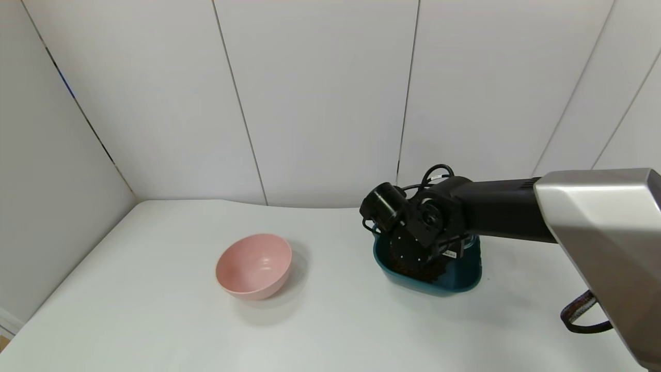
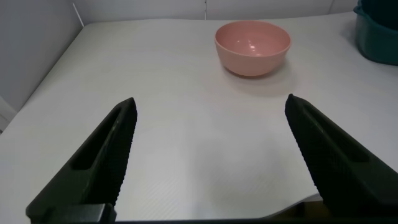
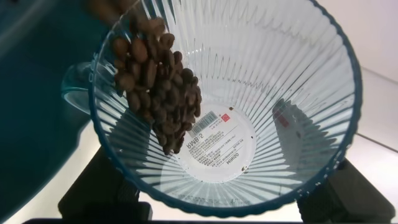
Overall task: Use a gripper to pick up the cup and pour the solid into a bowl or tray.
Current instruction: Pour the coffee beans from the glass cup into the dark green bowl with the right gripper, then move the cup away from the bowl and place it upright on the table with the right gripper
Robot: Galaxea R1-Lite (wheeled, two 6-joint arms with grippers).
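Evidently mid-pour: right gripper (image 1: 421,248) clenched on the tipped ribbed translucent blue-grey cup (image 3: 236,106), brown bean-like solid (image 3: 158,93) sliding toward the dark teal plastic basin (image 1: 457,281) below it; next needed more tilt.

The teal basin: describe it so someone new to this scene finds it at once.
On the white table, look to the robot's right side, under the right gripper, which holds the ribbed clear cup tipped with brown beans sliding out. The basin sits right beneath. It is dark teal and rounded-rectangular, unlike the round pink bowl standing apart to its left.
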